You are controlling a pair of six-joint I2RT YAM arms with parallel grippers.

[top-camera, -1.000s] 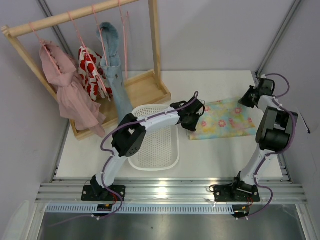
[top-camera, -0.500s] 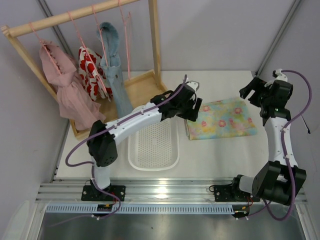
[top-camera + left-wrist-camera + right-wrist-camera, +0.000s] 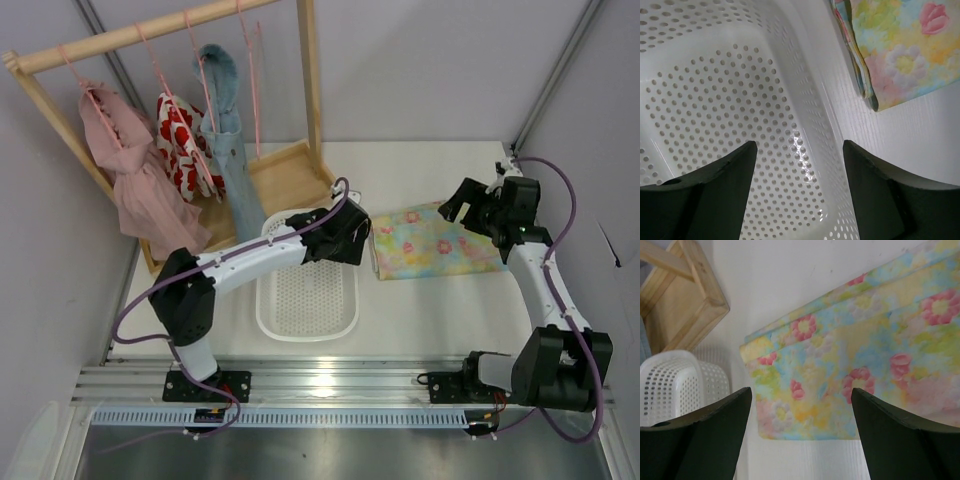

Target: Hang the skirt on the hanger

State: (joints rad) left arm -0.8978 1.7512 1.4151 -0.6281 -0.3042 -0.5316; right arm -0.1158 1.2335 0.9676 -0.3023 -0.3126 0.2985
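My left tool [image 3: 799, 150] is spread wide and grips nothing. It hangs over the right side of the white perforated basket [image 3: 740, 100], fingers pointing down at its wall. My right tool [image 3: 801, 395] is also wide apart and empty, above the skirt [image 3: 435, 243]. The skirt lies folded flat on the desk [image 3: 430, 310], just right of the basket with a thin strip of desk between them. Its folded edge faces the basket. The pink wire hanger [image 3: 247, 110] hangs bare from the wooden rack [image 3: 310, 90] at the far left, well apart from the skirt, beside a denim garment [image 3: 228, 150].
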